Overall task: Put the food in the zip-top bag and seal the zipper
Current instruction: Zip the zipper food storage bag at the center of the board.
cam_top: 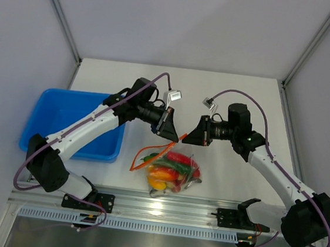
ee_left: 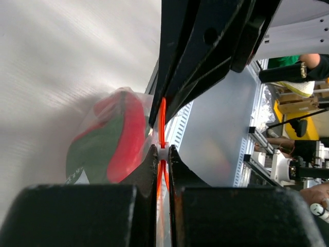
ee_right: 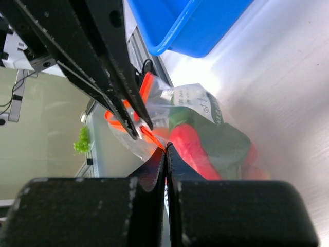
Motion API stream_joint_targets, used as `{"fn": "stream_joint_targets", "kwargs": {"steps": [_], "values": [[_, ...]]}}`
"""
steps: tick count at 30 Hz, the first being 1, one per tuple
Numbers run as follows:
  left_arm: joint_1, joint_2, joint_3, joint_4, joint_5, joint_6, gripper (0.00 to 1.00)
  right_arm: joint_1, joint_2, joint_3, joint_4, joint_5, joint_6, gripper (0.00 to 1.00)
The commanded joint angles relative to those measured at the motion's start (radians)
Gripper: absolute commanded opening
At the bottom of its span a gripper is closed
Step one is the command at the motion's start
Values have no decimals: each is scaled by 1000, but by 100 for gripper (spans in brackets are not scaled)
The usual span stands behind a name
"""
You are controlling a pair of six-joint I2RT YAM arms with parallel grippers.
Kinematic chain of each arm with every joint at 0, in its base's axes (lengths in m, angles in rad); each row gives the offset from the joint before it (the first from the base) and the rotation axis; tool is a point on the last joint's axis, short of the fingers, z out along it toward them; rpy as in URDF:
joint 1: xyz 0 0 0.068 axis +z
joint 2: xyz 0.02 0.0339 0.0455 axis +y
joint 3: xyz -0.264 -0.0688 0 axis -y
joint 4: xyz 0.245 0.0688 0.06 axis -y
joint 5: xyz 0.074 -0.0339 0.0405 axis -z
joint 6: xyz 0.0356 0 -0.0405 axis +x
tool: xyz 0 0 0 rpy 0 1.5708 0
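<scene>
Jaws of both arms are clamped on the zipper (ee_left: pixel 162 110), the left gripper (ee_left: pixel 163 153) and right gripper (ee_right: pixel 165 150) pinching it almost tip to tip, while the zip-top bag (cam_top: pixel 179 167), food (cam_top: pixel 167 172) inside, trails just below them onto the table (cam_top: pixel 232 101). Sealing appears to be the step in hand; advisable practice is for one pair to anchor while the other slides along the strip, pinch steady and strip taut, without dragging the bag. The overhead view shows a slack, seemingly unsealed loop of strip beneath the left jaws toward the blue tray (cam_top: pixel 65 119); only the wrist views confirm the clamping.
</scene>
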Motion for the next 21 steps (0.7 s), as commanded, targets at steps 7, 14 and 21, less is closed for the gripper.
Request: {"fn": "stream_joint_targets", "kwargs": {"steps": [7,14,21], "values": [[0,-123,-55,-124,-27,57,1,-12,-34,29,62,44,29,0],[0,-103,-21,-101,-2,43,1,1,0,90,-67,-80,-131,24],[-1,-97,-14,-98,9,45,1,-21,35,123,-23,-143,-117,42]]}}
